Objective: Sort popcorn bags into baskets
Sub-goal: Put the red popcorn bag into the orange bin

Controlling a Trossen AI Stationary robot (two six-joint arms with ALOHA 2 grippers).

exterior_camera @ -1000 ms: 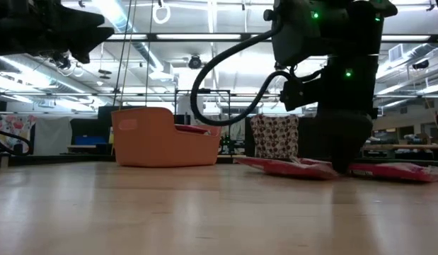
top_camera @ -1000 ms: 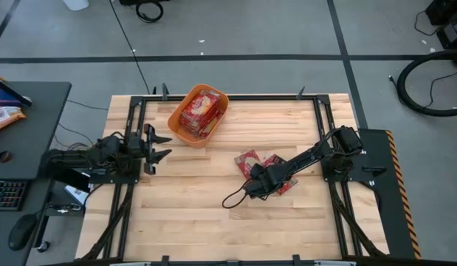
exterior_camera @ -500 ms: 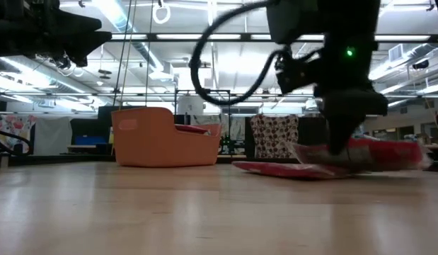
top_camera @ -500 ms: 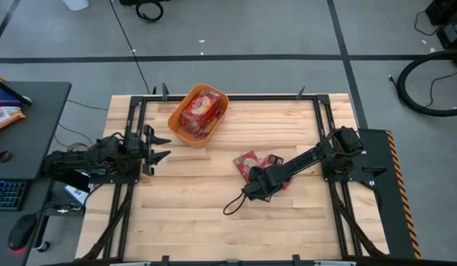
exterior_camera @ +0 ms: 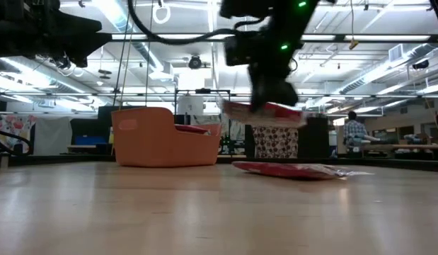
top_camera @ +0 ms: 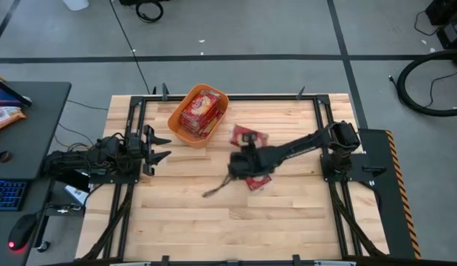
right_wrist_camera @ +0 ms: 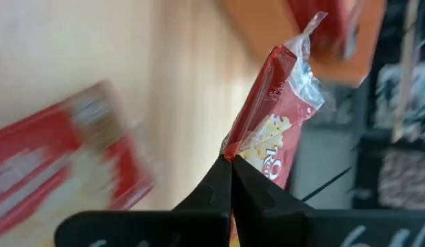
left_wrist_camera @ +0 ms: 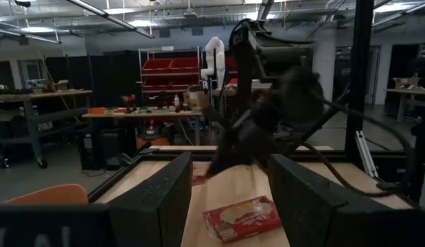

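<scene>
The orange basket (top_camera: 198, 113) (exterior_camera: 156, 138) stands at the table's far left-centre with several red popcorn bags (top_camera: 200, 111) lying in it. My right gripper (top_camera: 239, 154) (exterior_camera: 267, 95) is above the table's middle, shut on one popcorn bag (top_camera: 248, 137) (exterior_camera: 264, 113) (right_wrist_camera: 277, 130), which is in the air. Another popcorn bag (top_camera: 259, 182) (exterior_camera: 289, 168) (left_wrist_camera: 243, 217) lies flat on the table below the arm. My left gripper (top_camera: 163, 147) (left_wrist_camera: 229, 185) waits open at the table's left side, touching nothing. My right gripper pinches the popcorn bag by its edge (right_wrist_camera: 234, 152) between the two fingertips. The fingers (exterior_camera: 261, 92) come at it from above, slanting toward the basket. The bag is lifted clear of the table, roughly level, and sticks out beyond the fingertips.
Black frame rails (top_camera: 235, 97) run round the wooden table top. A loose cable (top_camera: 213, 189) trails from my right arm over the table's middle. A desk with a keyboard (top_camera: 7, 193) stands beyond the left edge. A person (exterior_camera: 354, 131) is far off in the room.
My right gripper has shut on a popcorn bag that lay on the table, lifted it clear and carried it up and toward the table's far left, toward the basket. The other bag stays flat on the table.
</scene>
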